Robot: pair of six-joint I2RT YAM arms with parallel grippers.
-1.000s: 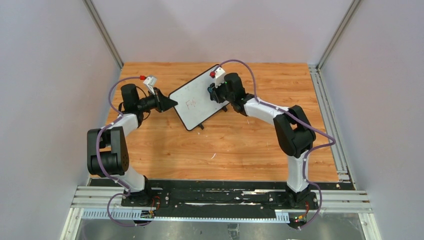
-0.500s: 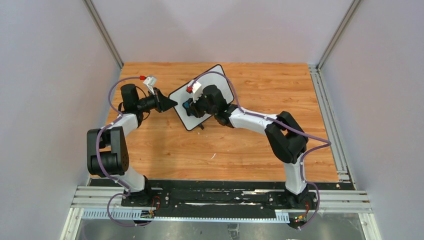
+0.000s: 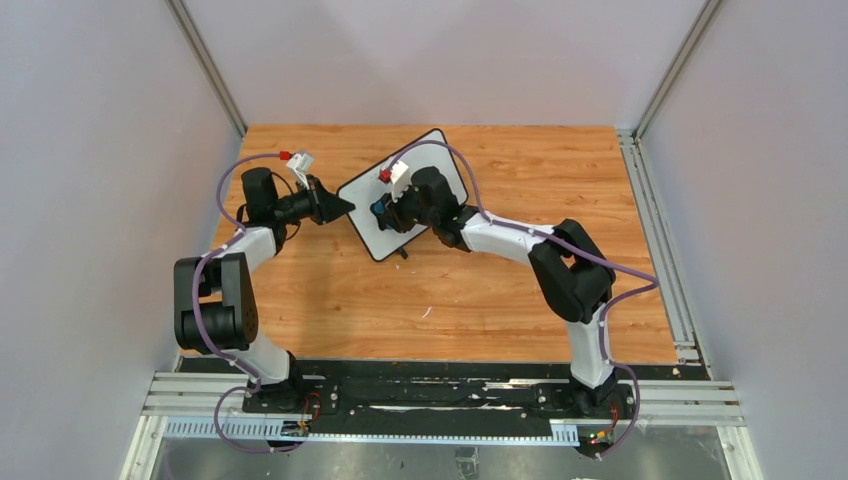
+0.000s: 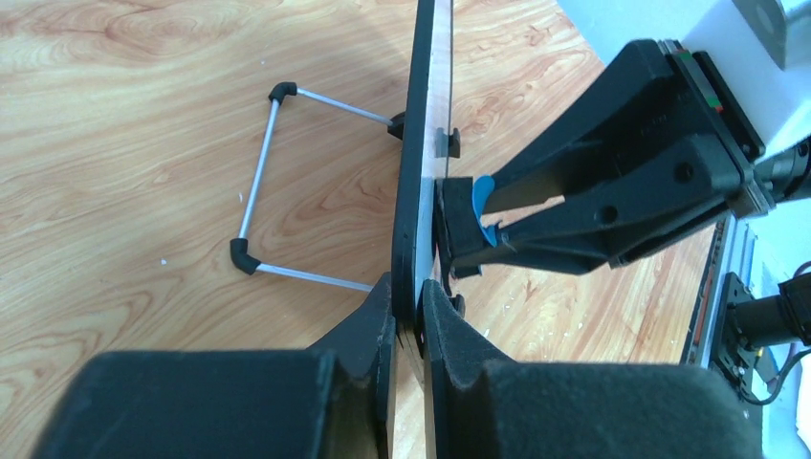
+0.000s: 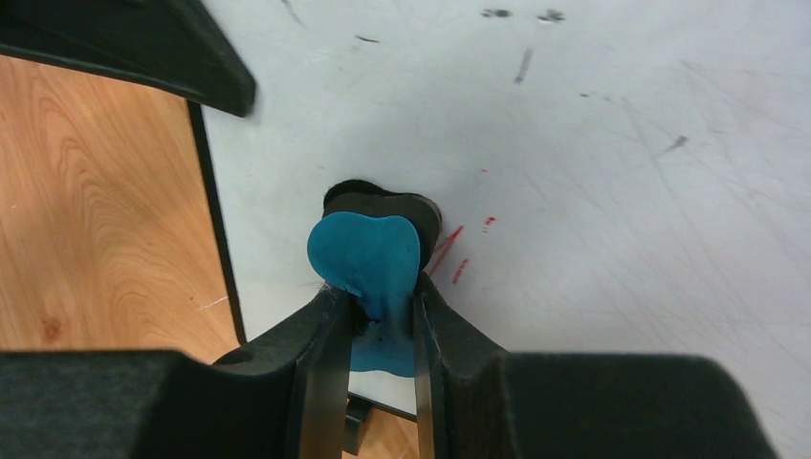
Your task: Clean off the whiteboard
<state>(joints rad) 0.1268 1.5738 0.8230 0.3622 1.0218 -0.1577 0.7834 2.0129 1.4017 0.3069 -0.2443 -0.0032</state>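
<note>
whiteboard [image 3: 360, 205], face partly hidden (eraser [image 5: 366, 251], right arm [image 3: 510, 237])

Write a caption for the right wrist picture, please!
Right gripper holds a blue eraser against the whiteboard, beside a few red marks.

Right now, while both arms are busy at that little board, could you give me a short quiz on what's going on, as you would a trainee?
1. True or false: the left gripper is clamped on the edge of the whiteboard.
2. Pick one: the right gripper holds A) a red marker, B) a blue eraser, C) a folded cloth.
3. In a few words: does any red ink show on the board's face, and where?

Key
1. True.
2. B, with its dark pad pressed against the board's face.
3. Yes, a few short strokes just beside the eraser.
</note>
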